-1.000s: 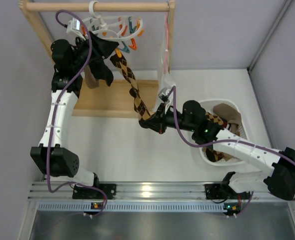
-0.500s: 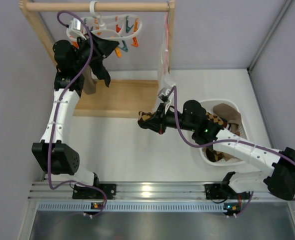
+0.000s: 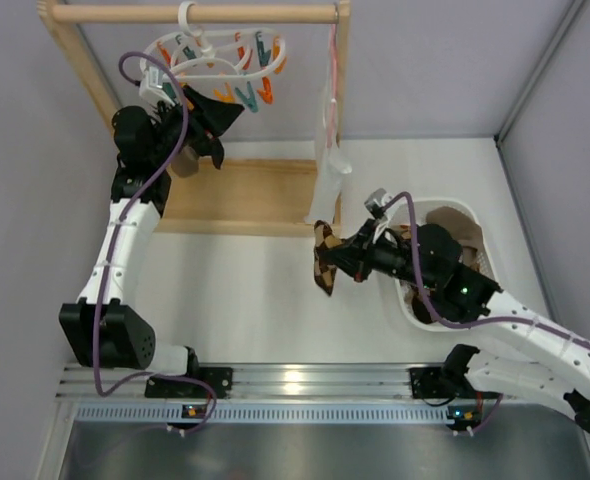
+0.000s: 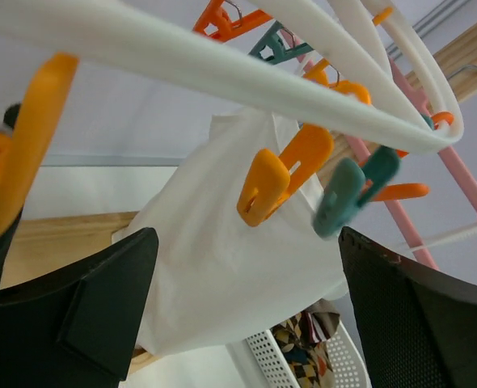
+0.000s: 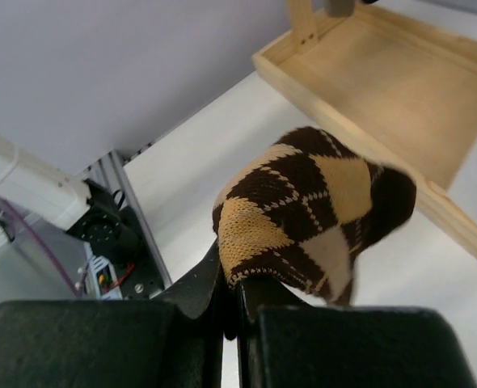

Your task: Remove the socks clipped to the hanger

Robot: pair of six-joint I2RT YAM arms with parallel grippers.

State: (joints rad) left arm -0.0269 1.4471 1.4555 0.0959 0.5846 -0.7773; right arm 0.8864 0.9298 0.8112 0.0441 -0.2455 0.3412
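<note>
Pulled free of the hanger (image 3: 273, 45), the diamond-checked sock (image 3: 324, 262) now rides clamped in the right gripper (image 3: 337, 262) toward the basket (image 3: 445, 206); the left gripper (image 4: 246, 267) stands apart.

The left arm reaches up from its base toward 12 o'clock, and its claw (image 3: 223, 130) has both fingers spread wide apart. The right arm stretches low from its base, between 10 and 11 o'clock, with its claw (image 3: 333, 262) pressed closed on a checked sock (image 5: 303, 210).

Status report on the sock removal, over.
Left end effector open by hanger. Right end effector shut on checked sock, short of basket. White cloth hangs near hanger.
</note>
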